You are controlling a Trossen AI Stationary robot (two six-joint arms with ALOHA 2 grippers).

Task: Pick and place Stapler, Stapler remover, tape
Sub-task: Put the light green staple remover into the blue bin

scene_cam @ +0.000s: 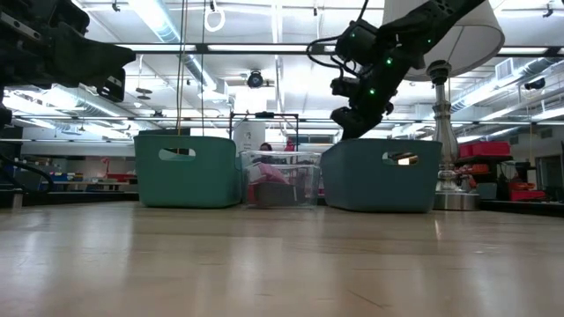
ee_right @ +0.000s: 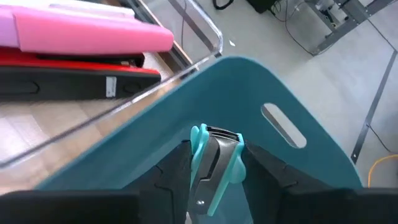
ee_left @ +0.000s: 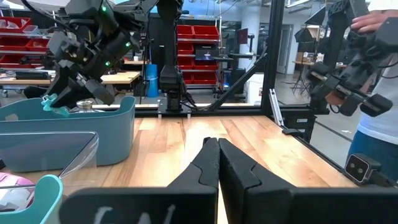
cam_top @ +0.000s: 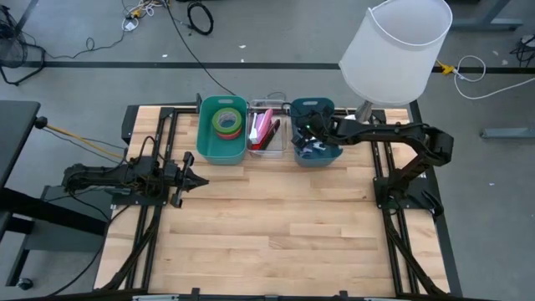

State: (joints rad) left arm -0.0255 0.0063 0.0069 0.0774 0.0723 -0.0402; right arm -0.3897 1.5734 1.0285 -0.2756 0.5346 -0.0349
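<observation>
At the frame's upper centre, the right gripper is gripping the teal staple remover in its jaws above the blue bin, while the left gripper is waiting shut.

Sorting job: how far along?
Looks done: tape rolls lie in the green bin, and pink and red staplers in the clear bin. In hand: the right gripper holds a teal staple remover over the blue bin, not yet released. Left gripper waits shut over the table, which shows nothing loose. Left: drop the remover.
</observation>
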